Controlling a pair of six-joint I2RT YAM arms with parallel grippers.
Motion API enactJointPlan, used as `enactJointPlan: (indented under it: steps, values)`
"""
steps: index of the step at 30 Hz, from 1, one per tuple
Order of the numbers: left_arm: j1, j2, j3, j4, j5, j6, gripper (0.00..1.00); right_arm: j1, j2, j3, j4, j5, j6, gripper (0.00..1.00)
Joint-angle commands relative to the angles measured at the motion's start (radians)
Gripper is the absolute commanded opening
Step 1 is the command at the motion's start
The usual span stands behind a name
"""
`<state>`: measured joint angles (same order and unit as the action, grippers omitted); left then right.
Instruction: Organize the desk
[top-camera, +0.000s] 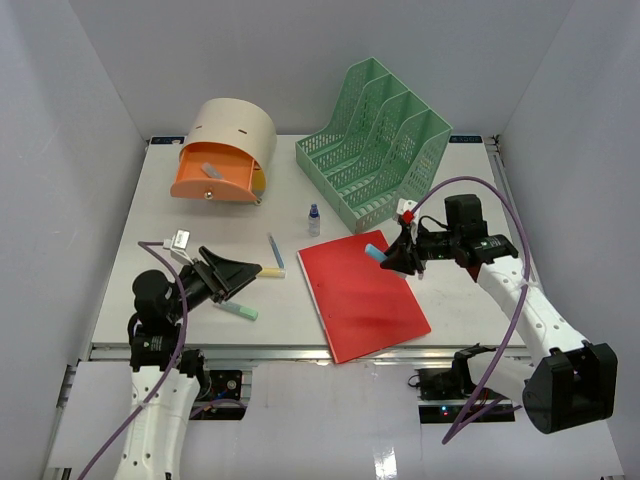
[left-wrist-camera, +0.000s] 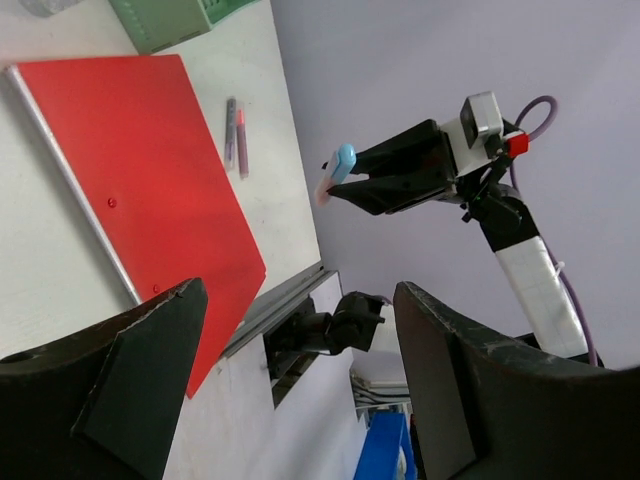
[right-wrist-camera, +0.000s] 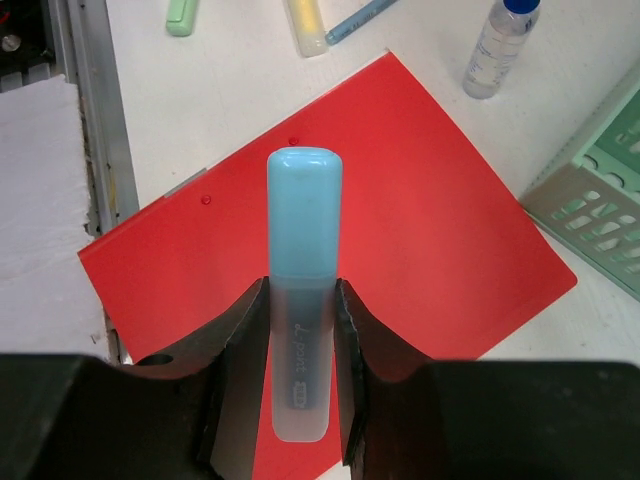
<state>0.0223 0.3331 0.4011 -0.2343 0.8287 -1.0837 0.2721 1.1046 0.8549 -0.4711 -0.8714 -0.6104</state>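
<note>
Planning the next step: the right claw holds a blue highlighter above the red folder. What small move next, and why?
Probably keep the right claw about where it is, for the left claw to come and take the highlighter: the blue highlighter is gripped and held clear above the red folder.

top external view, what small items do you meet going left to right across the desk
pale green highlighter, yellow highlighter, small clear bottle with blue cap, blue-capped highlighter held by the jaws of the right gripper. thin blue pen left out: it overlaps the yellow highlighter
</note>
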Motion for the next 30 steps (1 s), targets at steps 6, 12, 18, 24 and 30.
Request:
enactJointPlan:
  steps: [6,12,18,24,30]
  values:
    - [-0.289,0.202,0.031,0.273,-0.237,-0.067,0.84,0.012,0.028,0.033,0.035,-0.070,0.063,0.08]
    - [-0.706,0.511,0.159,0.374,-0.649,-0.016,0.84,0.022,0.028,0.052,0.071,0.016,0.151,0.08]
    - [-0.835,0.711,0.269,0.479,-0.910,-0.039,0.84,0.024,-0.016,0.013,0.142,0.140,0.289,0.08]
    - [-0.895,0.882,0.369,0.538,-0.998,-0.042,0.83,0.025,-0.048,-0.015,0.192,0.162,0.370,0.08]
    - [-0.913,0.951,0.432,0.523,-1.022,-0.009,0.83,0.028,-0.034,0.023,0.188,0.201,0.394,0.08]
